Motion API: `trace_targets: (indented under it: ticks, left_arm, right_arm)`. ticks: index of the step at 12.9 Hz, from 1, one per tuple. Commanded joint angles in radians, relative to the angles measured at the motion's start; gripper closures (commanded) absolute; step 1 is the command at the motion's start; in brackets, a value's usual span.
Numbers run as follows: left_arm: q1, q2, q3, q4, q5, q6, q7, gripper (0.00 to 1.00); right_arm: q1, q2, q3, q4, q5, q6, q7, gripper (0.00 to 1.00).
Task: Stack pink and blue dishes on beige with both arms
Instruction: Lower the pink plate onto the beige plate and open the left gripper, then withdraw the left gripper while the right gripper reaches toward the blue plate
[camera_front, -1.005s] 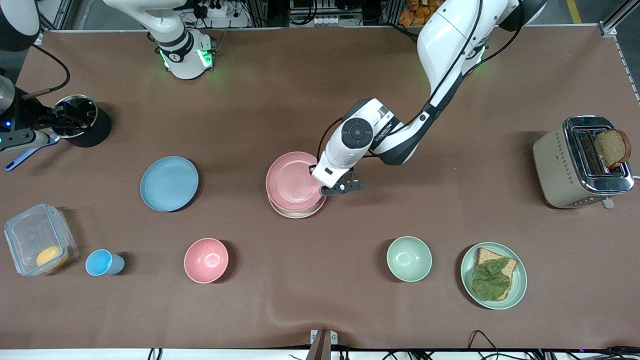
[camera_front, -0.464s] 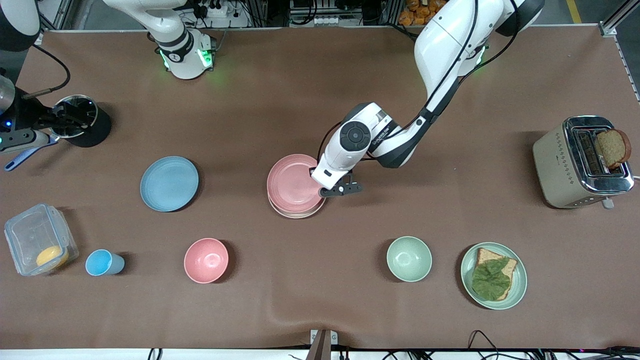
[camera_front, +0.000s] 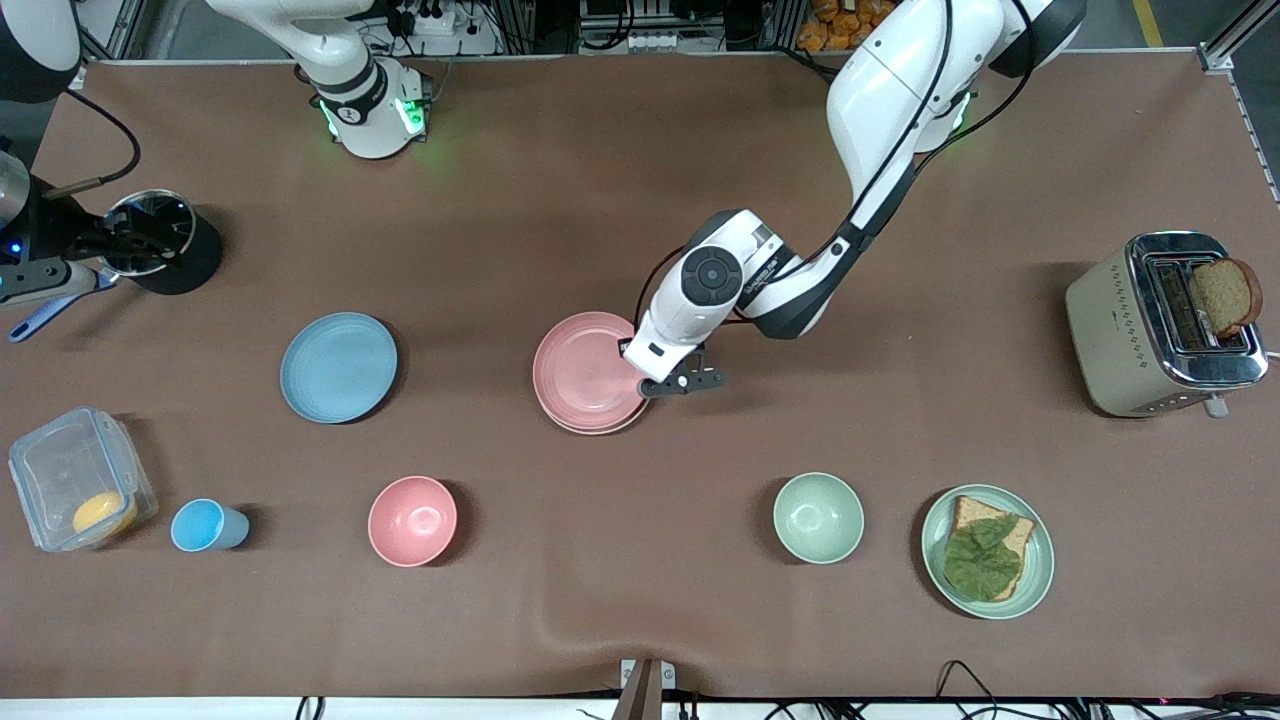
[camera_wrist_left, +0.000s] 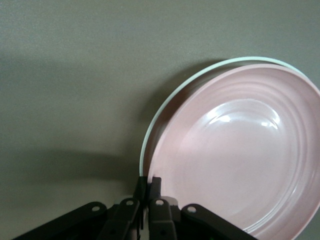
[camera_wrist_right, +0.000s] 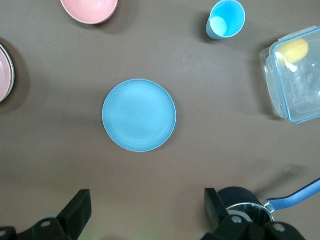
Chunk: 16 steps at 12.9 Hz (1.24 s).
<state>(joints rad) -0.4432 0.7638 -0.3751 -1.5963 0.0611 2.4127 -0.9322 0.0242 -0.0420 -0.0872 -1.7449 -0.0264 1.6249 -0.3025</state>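
Now, from the front view, my left tool pinches the rim of the pink plate, which sits almost squarely on the beige plate beneath, so only a sliver shows. My right arm waits, its tool at the left edge of this view. Through the left wrist view, my fingers clamp the pink rim, the lower plate's pale edge peeking out. Through the right wrist view, my right tool hangs spread wide above the counter, the blue plate lying just ahead, untouched.
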Motion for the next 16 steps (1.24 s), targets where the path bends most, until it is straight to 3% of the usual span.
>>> trace_targets:
  ticks: [1,3,4,5,6,8,9,12,16]
  left_arm:
    - [-0.012,0.023,0.022,0.026,0.028,0.008,-0.014,1.00]
    - [-0.012,0.031,0.022,0.027,0.026,0.011,-0.014,0.94]
    - [-0.012,0.031,0.022,0.029,0.025,0.011,-0.016,0.88]
    - [-0.012,0.031,0.022,0.029,0.025,0.011,-0.017,0.75]
    - [-0.012,0.031,0.022,0.029,0.025,0.011,-0.020,0.60]
    - [-0.008,0.019,0.022,0.036,0.022,0.011,-0.027,0.04]
    - [-0.005,0.006,0.022,0.045,0.028,0.011,-0.023,0.00]
    - [0.061,-0.113,0.028,0.041,0.029,-0.018,-0.019,0.00]
    - [0.190,-0.337,0.030,0.038,0.029,-0.263,0.120,0.00]
  right_arm:
    - [-0.010,0.014,0.006,0.018,-0.017,0.001,0.009,0.00]
    - [-0.016,0.025,0.003,0.018,-0.014,-0.008,0.010,0.00]
    - [-0.020,0.025,0.003,0.018,-0.013,-0.008,0.013,0.00]
    - [-0.018,0.025,0.003,0.019,-0.013,-0.008,0.013,0.00]
    - [-0.015,0.025,0.004,0.019,-0.013,-0.008,0.000,0.00]
    - [-0.004,0.027,0.007,0.038,-0.020,-0.013,0.006,0.00]
    - [-0.006,0.034,0.007,0.042,-0.020,-0.013,0.005,0.00]
    - [-0.015,0.056,0.007,0.059,-0.014,-0.066,0.005,0.00]
    - [-0.023,0.086,0.006,0.068,0.000,-0.103,0.005,0.00]
